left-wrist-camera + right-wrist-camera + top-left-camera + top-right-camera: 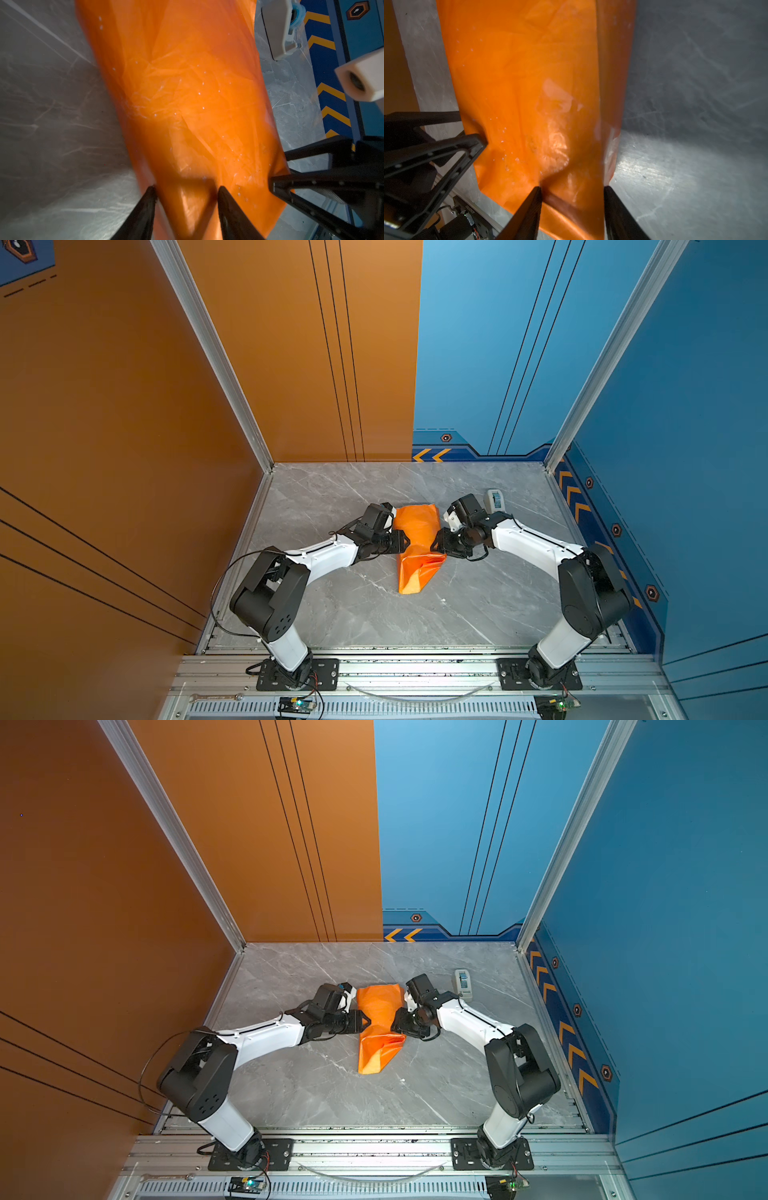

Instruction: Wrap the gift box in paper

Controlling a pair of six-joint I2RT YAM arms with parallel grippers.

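The grey marble table (pixel 374 614) carries the paper (pixel 417 531), orange face out, folded into a long crumpled bundle at its middle, in both top views. The gift box cannot be seen. The left gripper (pixel 187 188) bears on one long side of the bundle and the right gripper (pixel 572 188) on the opposite side. Each one's jaws are part open, with no paper clamped between them. A tape dispenser (pixel 494 500) stands beyond the right arm, apart from the paper.

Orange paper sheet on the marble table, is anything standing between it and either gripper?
Nothing visible. The left gripper and right gripper touch the glossy orange paper from opposite sides; the white-grey tape dispenser sits apart, farther right.
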